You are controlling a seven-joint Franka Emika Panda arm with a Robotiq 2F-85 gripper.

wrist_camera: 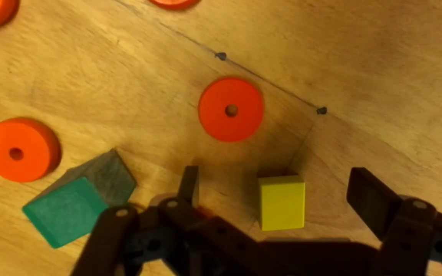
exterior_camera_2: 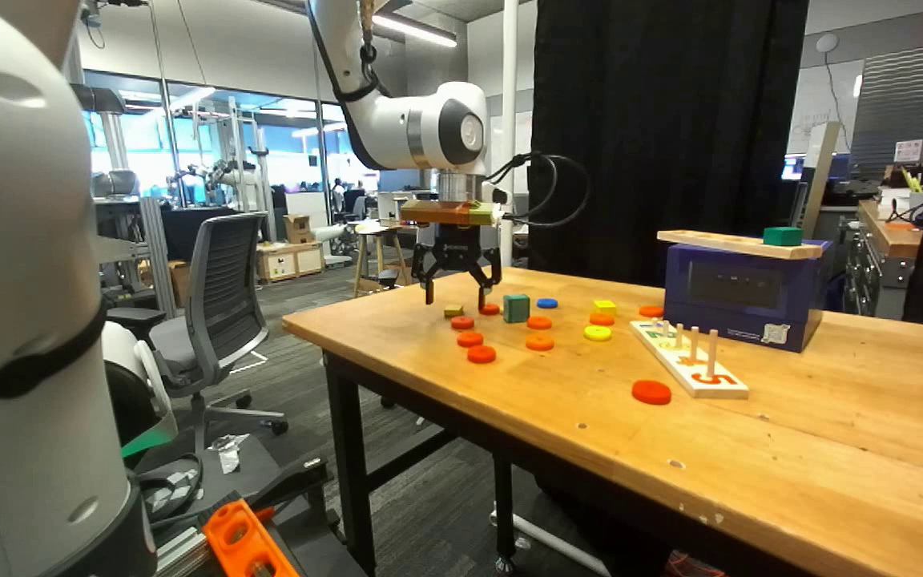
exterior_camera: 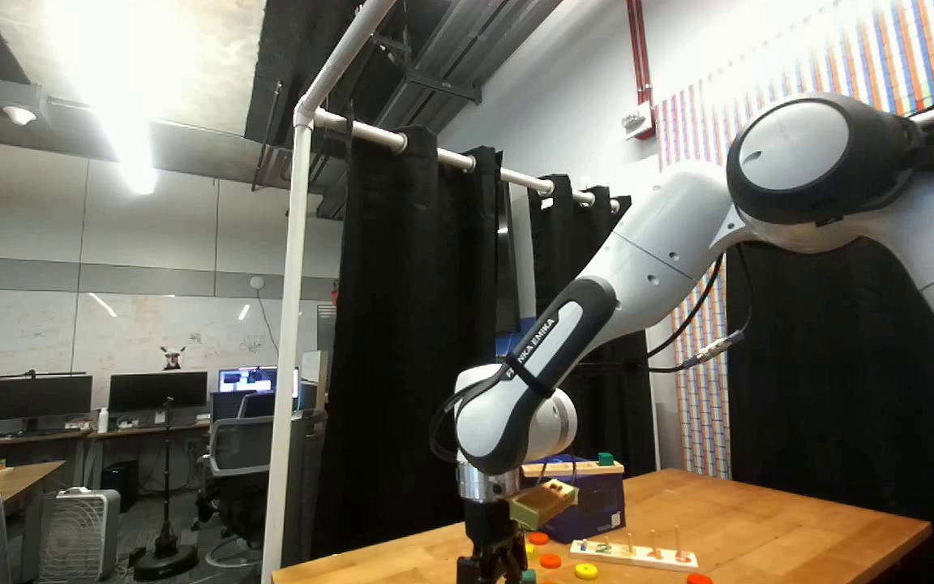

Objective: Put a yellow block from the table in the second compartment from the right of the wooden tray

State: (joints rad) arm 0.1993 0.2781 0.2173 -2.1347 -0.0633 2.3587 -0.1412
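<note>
A yellow block (wrist_camera: 282, 203) lies on the table (wrist_camera: 359, 50) between the two spread fingers of my gripper (wrist_camera: 274, 172) in the wrist view, touching neither. In an exterior view, my gripper (exterior_camera_2: 457, 298) is open, pointing down just above this yellow block (exterior_camera_2: 453, 311). Another yellow block (exterior_camera_2: 605, 307) lies further along the table. The long wooden tray (exterior_camera_2: 718, 240) rests on top of the dark purple-blue box, with a green block (exterior_camera_2: 782, 236) near one end. The tray (exterior_camera: 556, 470) also shows in the view where my gripper (exterior_camera: 495, 568) is cut by the bottom edge.
A green block (wrist_camera: 65, 212) stands beside one finger. Red and orange rings (wrist_camera: 230, 109) lie around, with a yellow ring (exterior_camera_2: 598, 332) and a blue ring (exterior_camera_2: 547, 303). A numbered peg board (exterior_camera_2: 690, 365) lies before the purple-blue box (exterior_camera_2: 734, 292).
</note>
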